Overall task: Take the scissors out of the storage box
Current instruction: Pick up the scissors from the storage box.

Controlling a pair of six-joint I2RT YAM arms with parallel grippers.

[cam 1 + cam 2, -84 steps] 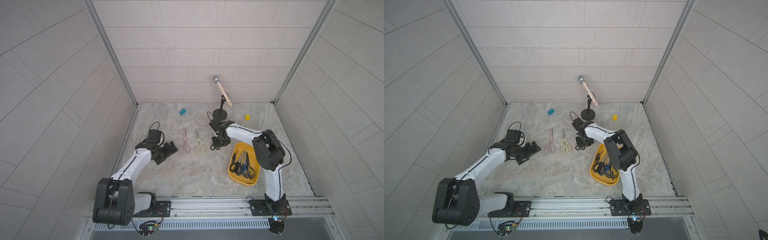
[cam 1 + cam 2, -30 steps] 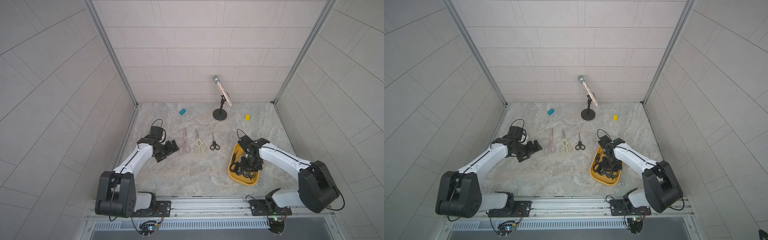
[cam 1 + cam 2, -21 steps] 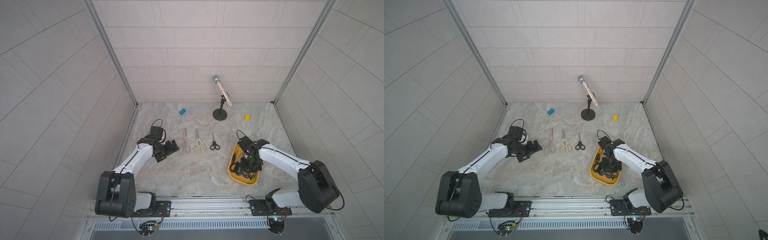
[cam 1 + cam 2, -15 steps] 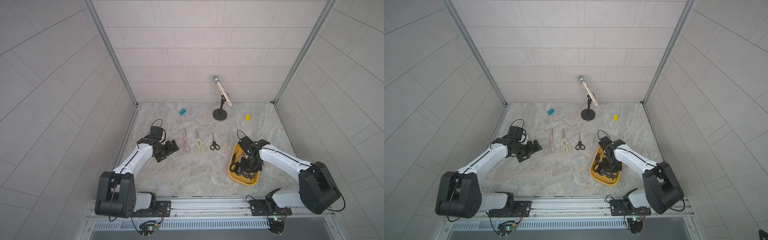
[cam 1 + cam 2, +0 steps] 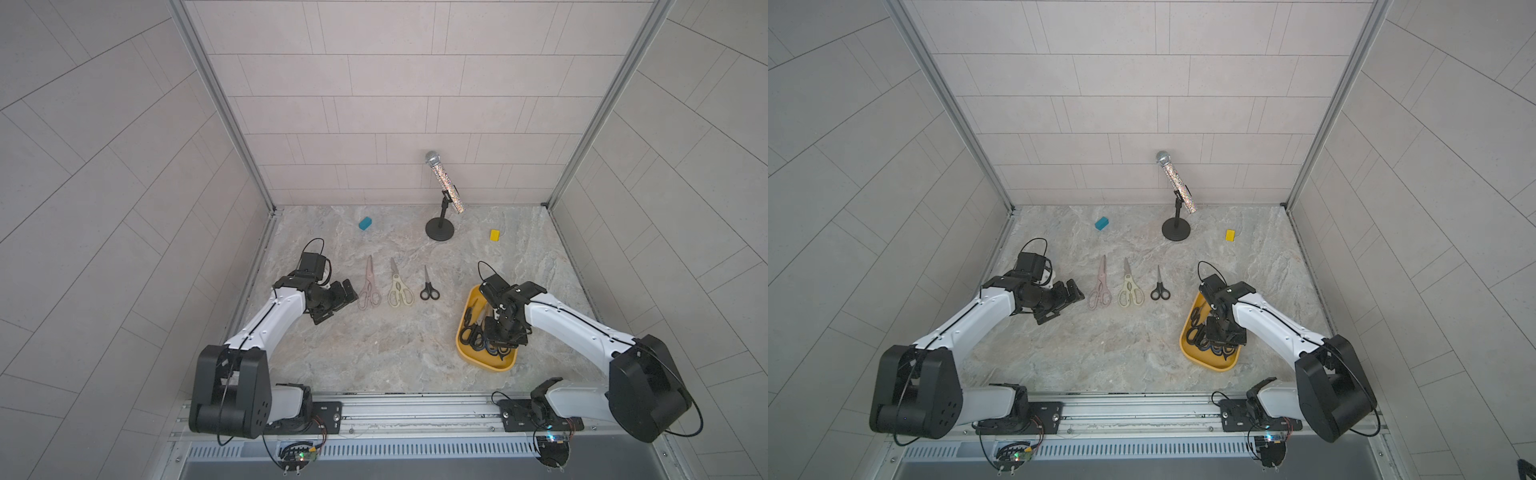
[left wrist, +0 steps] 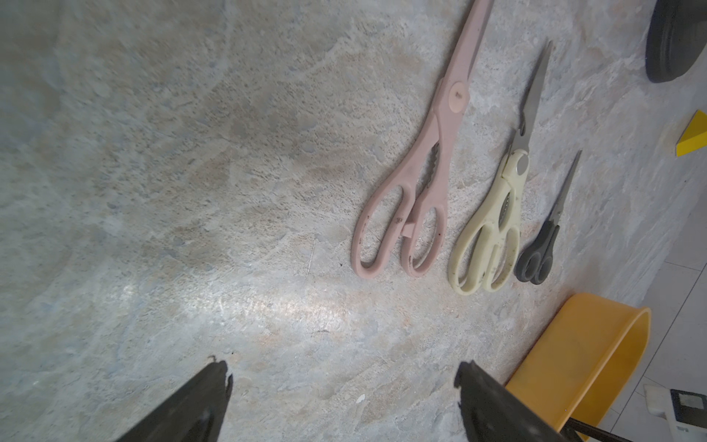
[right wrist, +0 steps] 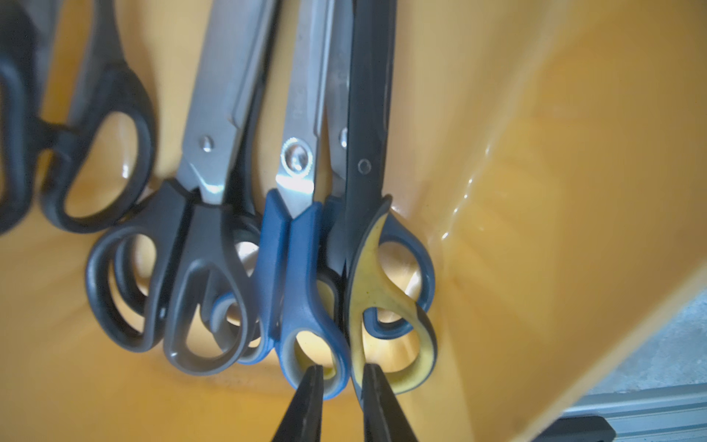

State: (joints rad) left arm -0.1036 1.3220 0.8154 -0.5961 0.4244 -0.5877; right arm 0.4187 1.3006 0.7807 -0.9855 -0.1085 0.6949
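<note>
Several scissors [image 7: 206, 245] in storage box [image 7: 554, 191]; right pincer [image 7: 340, 377] nipping blue-handled pair [image 7: 302, 245]; left pincer [image 6: 342, 377] wide, empty.

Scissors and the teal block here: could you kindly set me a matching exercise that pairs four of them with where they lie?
Things
1. long pink plastic-handled scissors
2. small black-handled steel scissors
3. blue-handled steel scissors
4. small teal rectangular block

Places
A. in the mustard-yellow plastic tray, handle loop between the fingers of the right gripper
B. by the back wall
C. row end nearest the tray
D. row end nearest the left gripper

Pairs: 1-D, 2-C, 3-A, 4-B
</note>
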